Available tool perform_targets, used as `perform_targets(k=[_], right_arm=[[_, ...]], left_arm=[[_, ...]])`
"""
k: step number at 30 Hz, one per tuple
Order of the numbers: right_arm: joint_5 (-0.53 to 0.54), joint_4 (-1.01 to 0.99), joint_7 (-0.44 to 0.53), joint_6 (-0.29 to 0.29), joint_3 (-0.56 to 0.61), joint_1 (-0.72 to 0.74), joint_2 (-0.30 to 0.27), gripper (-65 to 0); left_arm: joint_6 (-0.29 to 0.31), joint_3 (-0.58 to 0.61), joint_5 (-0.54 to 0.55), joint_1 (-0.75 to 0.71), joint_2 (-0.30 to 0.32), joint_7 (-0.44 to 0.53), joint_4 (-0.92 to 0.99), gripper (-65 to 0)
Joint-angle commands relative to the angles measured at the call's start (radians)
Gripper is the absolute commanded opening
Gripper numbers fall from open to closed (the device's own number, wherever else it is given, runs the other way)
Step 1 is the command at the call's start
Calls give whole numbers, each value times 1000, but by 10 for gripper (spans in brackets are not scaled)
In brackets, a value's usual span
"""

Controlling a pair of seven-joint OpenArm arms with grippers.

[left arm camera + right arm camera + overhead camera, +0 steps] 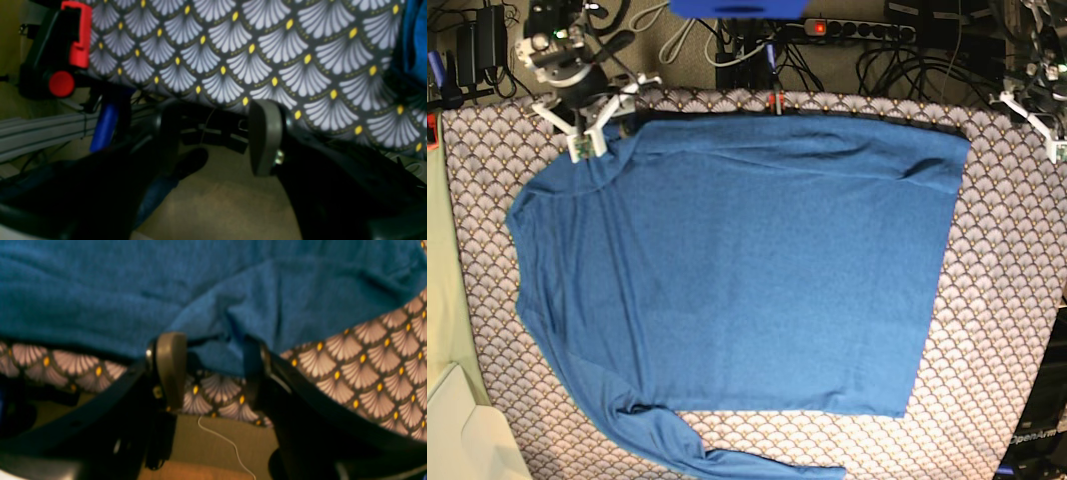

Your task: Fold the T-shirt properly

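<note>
The large plain medium-blue soft knit T-shirt (737, 270) lies spread flat across the counter (1007, 300), which is covered in a dark cloth printed with pale fan scallops and yellow dots. In the base view the shirt's straight hem edge runs down the right side of the garment, slanting inward toward the near edge. A wide strip of bare patterned cloth lies between that hem and the counter's right edge. The far edge of the shirt sits close to the counter's far rim, beside a tangle of black cables (907, 40) and a power strip (857, 28) on the floor beyond. One long sleeve trails along the near left, its cuff reaching toward the bottom middle of the base view.

The right claw (587, 125) sits at the shirt's far-left corner, near the shoulder. In its wrist view the right claw (213, 356) stands released, jaws apart, with a fold of blue knit lying between and just beyond the fingertips (170, 356); whether the pads touch the fabric cannot be told.

The left claw (1052, 125) hangs off the counter's far-right corner, well apart from the shirt. Its wrist view shows the left claw (213, 136) released, jaws spread over the counter's rim, with floor below and a red-and-black clamp (71, 46) at the cloth's edge.
</note>
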State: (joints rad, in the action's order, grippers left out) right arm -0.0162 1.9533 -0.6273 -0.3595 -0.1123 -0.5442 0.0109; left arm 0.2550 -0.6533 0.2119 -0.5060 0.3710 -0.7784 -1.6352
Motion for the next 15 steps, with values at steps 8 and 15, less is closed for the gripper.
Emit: perform_targets(k=[8, 15], right_arm=[[9, 13, 24, 3, 7, 8, -10, -361], [9, -62, 24, 3, 7, 78, -32, -361]], left_arm=[[-3, -6, 1, 53, -43, 10, -23, -338], [-1, -4, -1, 73, -65, 4, -23, -338]])
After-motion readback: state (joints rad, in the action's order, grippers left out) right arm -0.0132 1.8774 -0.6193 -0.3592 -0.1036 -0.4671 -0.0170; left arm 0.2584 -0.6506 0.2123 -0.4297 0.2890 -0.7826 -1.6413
